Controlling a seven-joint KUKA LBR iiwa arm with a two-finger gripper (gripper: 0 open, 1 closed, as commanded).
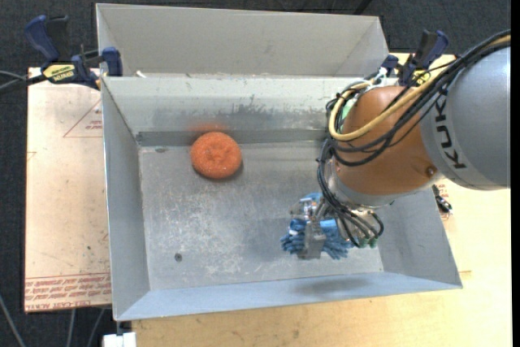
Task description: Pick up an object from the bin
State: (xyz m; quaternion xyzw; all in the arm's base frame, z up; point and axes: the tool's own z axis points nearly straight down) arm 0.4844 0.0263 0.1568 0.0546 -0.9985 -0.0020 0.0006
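Camera view, from above and somewhat to one side. My arm [483,126] enters from the right of the view and bends down into the grey metal bin [122,199]. Its wrist carries a rounded orange cover [382,150], over which yellow and black cables [357,134] loop. Below the cover my gripper [311,244] stands low over the front right part of the bin floor, close to the front wall. It meets a small blue object [289,243] of ragged, tufted outline. Blue parts of this object show on both sides of the gripper's grey tip, to the left and to the right of it, and the object appears to rest on the floor. Whether my gripper is spread or closed I cannot tell, because the wrist and the blue tufts cover its tip. For the same reason I cannot tell whether the object is gripped or merely touched. A round orange ball [216,155] with a rough surface lies well apart, on the back left part of the floor, just before the foot of the back wall. It touches neither the gripper nor the blue object.
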